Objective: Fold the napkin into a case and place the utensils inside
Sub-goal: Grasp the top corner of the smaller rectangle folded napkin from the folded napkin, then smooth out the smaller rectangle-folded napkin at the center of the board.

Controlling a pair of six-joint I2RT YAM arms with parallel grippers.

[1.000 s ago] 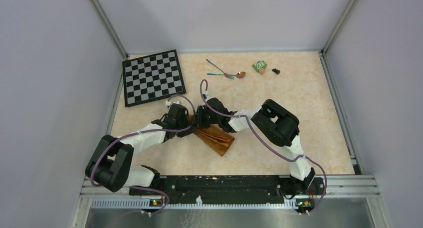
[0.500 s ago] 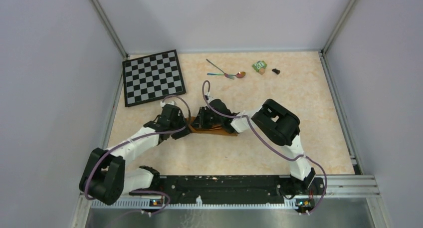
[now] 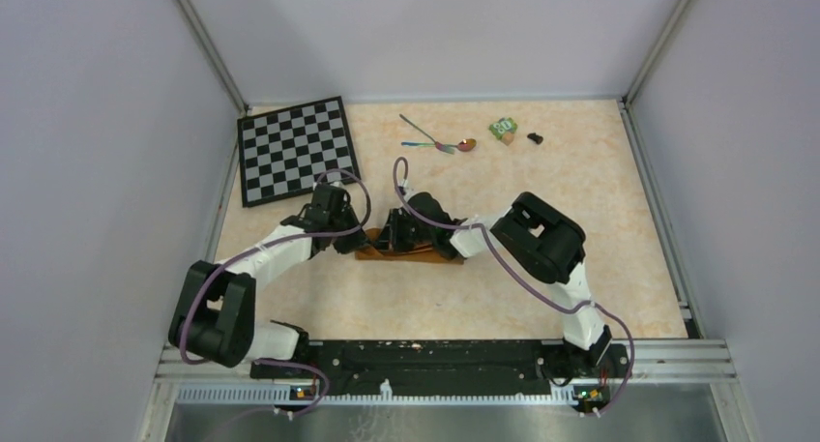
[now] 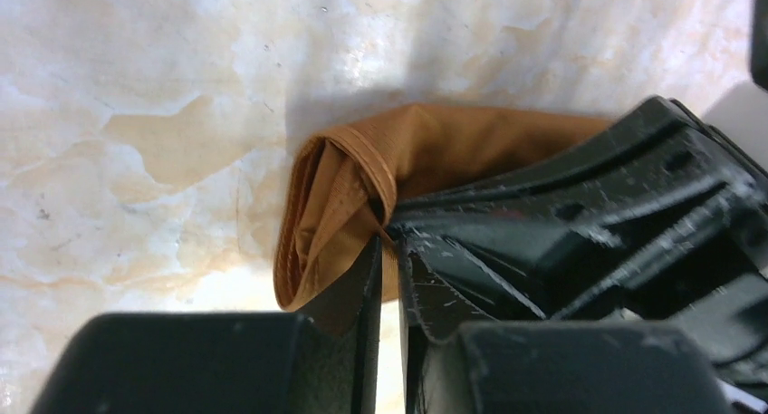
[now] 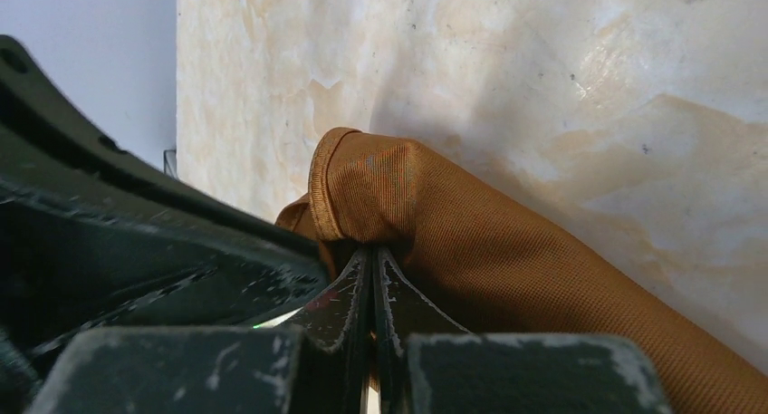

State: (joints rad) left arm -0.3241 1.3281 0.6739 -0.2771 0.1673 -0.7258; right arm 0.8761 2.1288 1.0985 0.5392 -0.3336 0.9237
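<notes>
Napkin (image 3: pixel 425 256): one, folded into a narrow strip.
Utensils (image 3: pixel 440 145): two, a spoon (image 3: pixel 464 145) and a second thin piece (image 3: pixel 416 127), possibly a fork, too small to be sure.
Chessboard (image 3: pixel 298 150): one.
Green block (image 3: pixel 503 128): one.
Small black object (image 3: pixel 535 137): one.
Robot arms: two, left arm (image 3: pixel 276 255) and right arm (image 3: pixel 541 241).
Purple cables (image 3: pixel 508 268): two, one along each arm.
Table (image 3: pixel 600 229): one.

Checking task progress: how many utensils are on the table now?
2. The spoon and a second thin utensil lie together near the far edge of the table, between the chessboard and the green block. None visibly inside the napkin.
</notes>
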